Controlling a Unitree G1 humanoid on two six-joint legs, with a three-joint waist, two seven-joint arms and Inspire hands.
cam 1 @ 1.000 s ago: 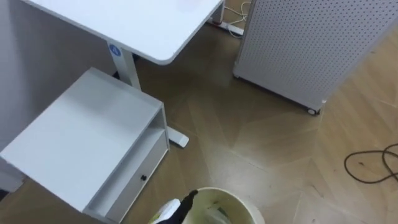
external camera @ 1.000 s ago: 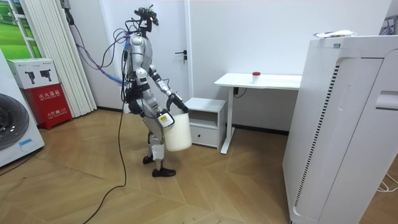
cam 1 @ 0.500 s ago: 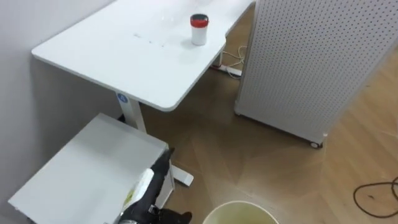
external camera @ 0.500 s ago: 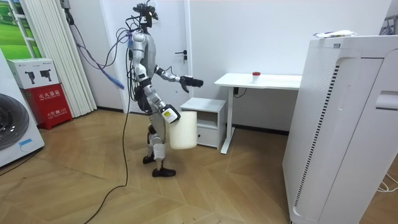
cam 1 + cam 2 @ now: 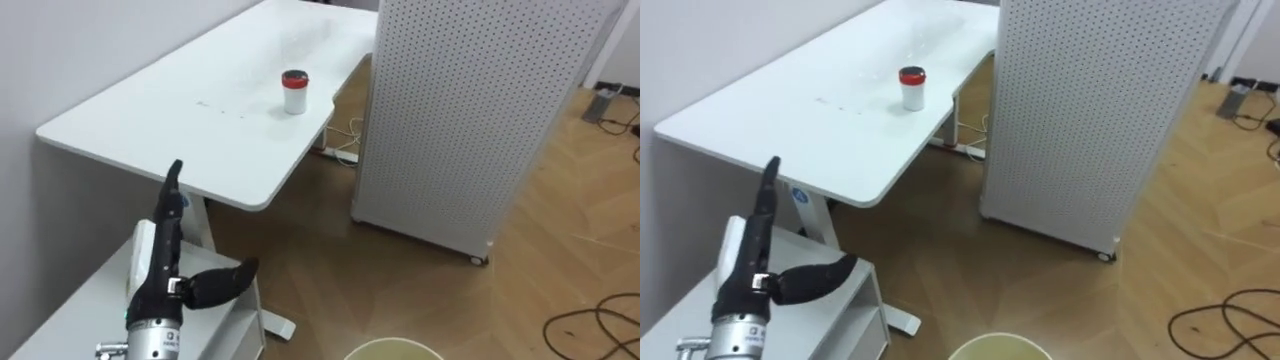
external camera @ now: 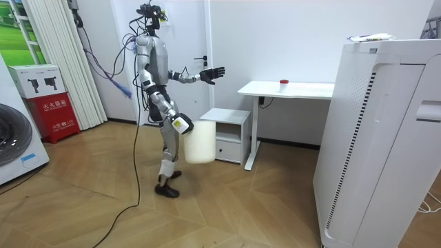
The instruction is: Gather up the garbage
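We reckon the jar (image 5: 294, 92) is the garbage here. It's a small thing with a white body and a red lid, standing upright on the white surface (image 5: 180, 120). It sits well in from the near edge, more toward the far half, and nothing is touching it.

Left hand (image 5: 166, 268) is stretched out ahead of us with the fingers straight and the thumb stuck out to the side, holding nothing. In the eye views its fingertips line up with the near edge of the surface, well apart from the jar. From the room view it's up in the air, short of the surface's end.

Right hand (image 6: 182, 127) is down by the hip at the rim of the cream bin (image 6: 198, 143), which hangs next to the thigh. We can't tell how the fingers sit on it. The bin's rim also peeks in at the bottom of the eye views.

Below the left hand there's a low white cabinet (image 5: 70, 315), tucked in beside the leg of the surface. A white perforated panel (image 5: 450, 120) on small wheels stands on the wood floor just beside the surface, on our right.

The robot is standing on the floor near the cabinet, on the room view's left of it, facing the surface.
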